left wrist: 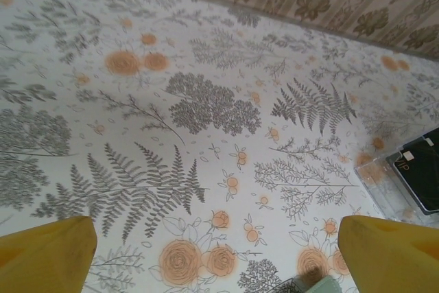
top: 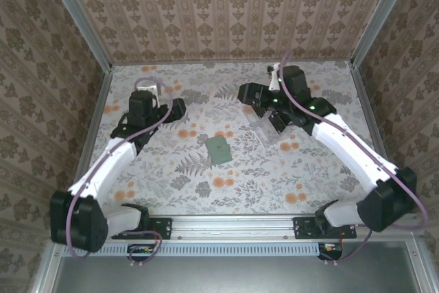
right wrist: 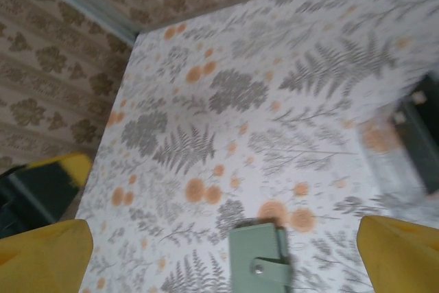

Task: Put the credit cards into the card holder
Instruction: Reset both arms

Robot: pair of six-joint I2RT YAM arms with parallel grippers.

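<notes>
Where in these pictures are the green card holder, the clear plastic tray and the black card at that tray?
card holder (right wrist: 252,243): right wrist view, on its green front face.
clear tray (left wrist: 374,178): left wrist view, on its left end.
black card (left wrist: 422,183): left wrist view, on its dark face.

L arm reaches fwd-right from its base, left gripper (top: 173,109) aimed toward table centre w/ yellow fingers (left wrist: 44,255) spread wide & empty, while R arm bends in leftward, right gripper (top: 252,94) fingers (right wrist: 41,255) also wide apart, empty.
</notes>
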